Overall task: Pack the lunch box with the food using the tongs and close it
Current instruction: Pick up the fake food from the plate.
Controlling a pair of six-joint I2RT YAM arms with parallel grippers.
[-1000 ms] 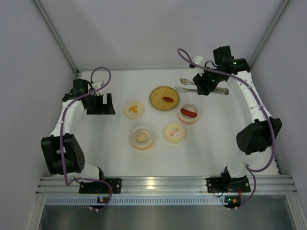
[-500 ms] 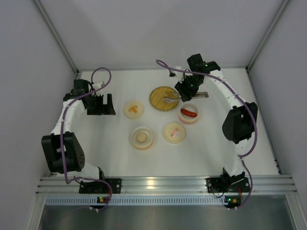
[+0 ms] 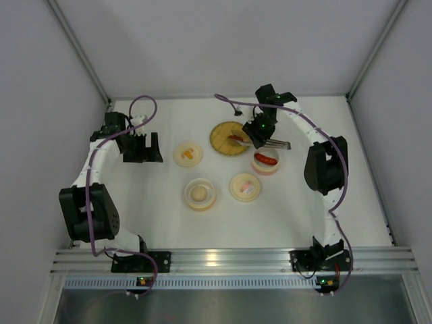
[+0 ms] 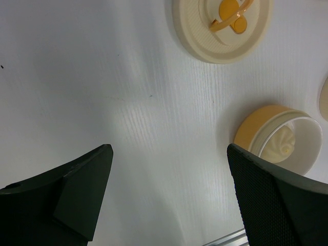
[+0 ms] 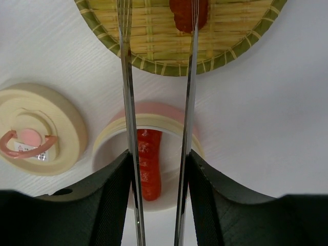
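Note:
My right gripper point(image 5: 158, 164) is shut on the silver tongs point(image 5: 126, 77), and their two arms stay apart. In the right wrist view the tong tips reach over the woven plate point(image 5: 154, 48), either side of a red sausage piece point(image 5: 187, 13). From above, the tongs point(image 3: 275, 143) cross the plate's point(image 3: 221, 144) right rim. Below the jaws stands a pink lunch box bowl point(image 5: 154, 114) holding another sausage point(image 5: 149, 169). An orange bowl point(image 3: 200, 194) holds the cream ball point(image 4: 283, 144). My left gripper point(image 4: 168, 149) is open over bare table at the far left point(image 3: 140, 146).
Two cream lids lie loose: one with an orange handle point(image 3: 187, 154) left of the plate, one with a pink handle point(image 3: 244, 187) in front of the pink bowl point(image 3: 266, 160). White walls close the back and both sides.
My right arm has swung left from the back right corner, carrying the tongs over to the woven plate. The left arm has not moved.

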